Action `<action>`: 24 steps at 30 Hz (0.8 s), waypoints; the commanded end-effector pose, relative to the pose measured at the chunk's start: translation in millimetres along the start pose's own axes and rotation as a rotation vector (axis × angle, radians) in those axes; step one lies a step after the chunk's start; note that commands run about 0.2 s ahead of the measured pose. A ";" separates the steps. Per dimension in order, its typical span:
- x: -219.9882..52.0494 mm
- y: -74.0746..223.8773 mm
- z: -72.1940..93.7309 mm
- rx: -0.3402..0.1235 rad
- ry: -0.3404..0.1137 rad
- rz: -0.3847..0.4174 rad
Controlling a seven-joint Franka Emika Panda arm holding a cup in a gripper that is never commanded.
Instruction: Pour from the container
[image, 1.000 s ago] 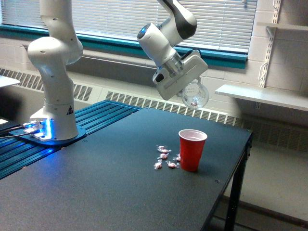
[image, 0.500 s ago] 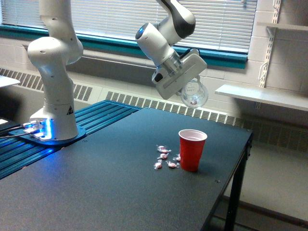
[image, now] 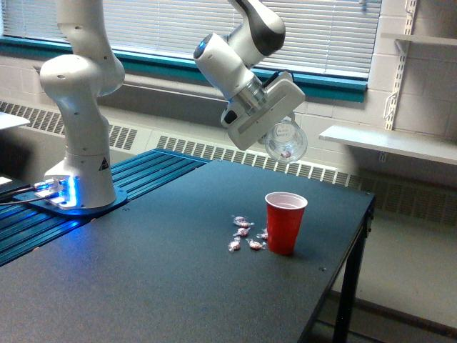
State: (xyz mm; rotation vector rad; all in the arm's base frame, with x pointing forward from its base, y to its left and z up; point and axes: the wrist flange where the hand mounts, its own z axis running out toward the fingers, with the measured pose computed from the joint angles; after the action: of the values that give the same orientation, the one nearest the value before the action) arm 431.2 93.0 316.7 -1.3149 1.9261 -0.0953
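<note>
The container (image: 285, 141) is a clear plastic cup held high above the table, tipped far over on its side with its base facing the camera and slightly down. A small reddish piece shows inside it. My gripper (image: 277, 127) is shut on the container's side. Directly below, a red cup (image: 285, 222) stands upright on the dark table (image: 143, 286), well apart from the container. Several wrapped candies (image: 243, 233) lie on the table just to the exterior view's left of the red cup.
The arm's white base (image: 78, 143) stands at the exterior view's left on a blue ribbed platform (image: 143, 171). The table's edge (image: 360, 236) runs close to the red cup on the exterior view's right. A white shelf (image: 385, 143) juts from the wall behind.
The gripper and the tipped container have shifted slightly toward the exterior view's left. The red cup and the candies have not moved.
</note>
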 end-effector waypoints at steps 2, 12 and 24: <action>12.9 -12.2 -7.1 0.005 -0.026 0.085; 21.2 -21.8 -8.0 -0.021 -0.056 0.105; 22.9 -28.7 -1.5 -0.041 -0.094 0.208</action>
State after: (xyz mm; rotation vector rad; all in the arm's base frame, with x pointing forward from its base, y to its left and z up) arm 443.1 61.8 317.1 -1.2077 1.9402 0.0489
